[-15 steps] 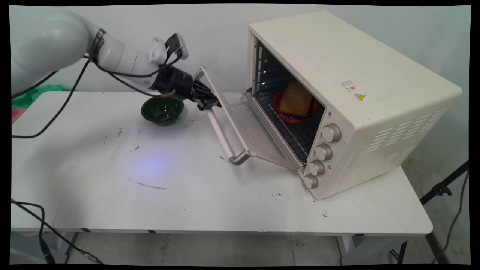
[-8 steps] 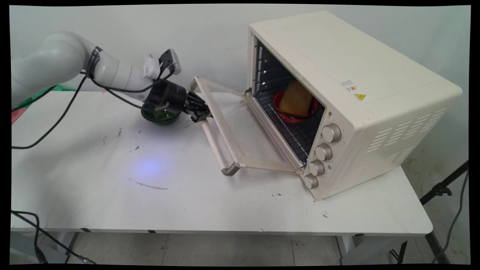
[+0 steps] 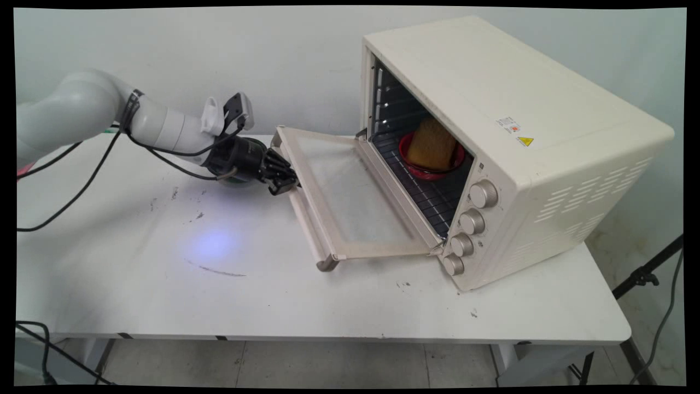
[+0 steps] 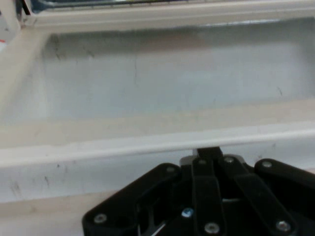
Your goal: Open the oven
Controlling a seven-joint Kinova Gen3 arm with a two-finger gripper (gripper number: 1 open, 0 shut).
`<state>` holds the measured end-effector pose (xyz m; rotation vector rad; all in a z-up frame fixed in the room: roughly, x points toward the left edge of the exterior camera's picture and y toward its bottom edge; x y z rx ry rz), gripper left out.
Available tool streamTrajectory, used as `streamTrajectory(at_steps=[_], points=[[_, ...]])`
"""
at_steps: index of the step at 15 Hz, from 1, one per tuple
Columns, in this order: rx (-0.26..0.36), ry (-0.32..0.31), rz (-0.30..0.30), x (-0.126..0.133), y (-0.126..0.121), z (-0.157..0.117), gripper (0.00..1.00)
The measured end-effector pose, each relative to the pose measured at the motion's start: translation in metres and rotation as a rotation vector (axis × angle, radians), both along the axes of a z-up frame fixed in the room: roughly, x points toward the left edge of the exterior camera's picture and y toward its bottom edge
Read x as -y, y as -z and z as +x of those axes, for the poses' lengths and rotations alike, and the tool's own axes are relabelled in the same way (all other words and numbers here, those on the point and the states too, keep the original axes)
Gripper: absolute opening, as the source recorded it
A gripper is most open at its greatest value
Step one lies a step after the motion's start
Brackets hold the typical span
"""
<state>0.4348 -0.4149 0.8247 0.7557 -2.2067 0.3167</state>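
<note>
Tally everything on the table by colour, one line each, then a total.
Cream: 1, the toaster oven, door open, pincer at its handle.
Red: 1, the bowl inside the oven.
Brown: 1, the bread in that bowl.
Green: 1, a bowl mostly hidden behind the pincer.
Total: 4

You've got a cream oven (image 3: 508, 137) with a smooth, matt painted-metal shell. Its door (image 3: 350, 197) has a clear glass pane in a cream frame, and the handle (image 3: 306, 219) looks cream too. Your knobs (image 3: 483, 193) are silvery, metallic sheen. The rack (image 3: 426, 191) inside is dark wire, slightly glossy. The red bowl (image 3: 432, 164) looks glossy; the brown piece (image 3: 432, 145) in it is rough and porous. Your hand (image 3: 281, 183) is matt black plastic with small shiny screws. The bench (image 3: 273, 284) is smooth white laminate, scuffed with dark marks.
</note>
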Motion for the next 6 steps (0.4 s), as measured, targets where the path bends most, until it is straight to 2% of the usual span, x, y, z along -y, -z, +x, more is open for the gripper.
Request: streamTrajectory(at_steps=[6], points=[[-0.003,0.028,-0.01,-0.01,0.001,0.013,0.0]])
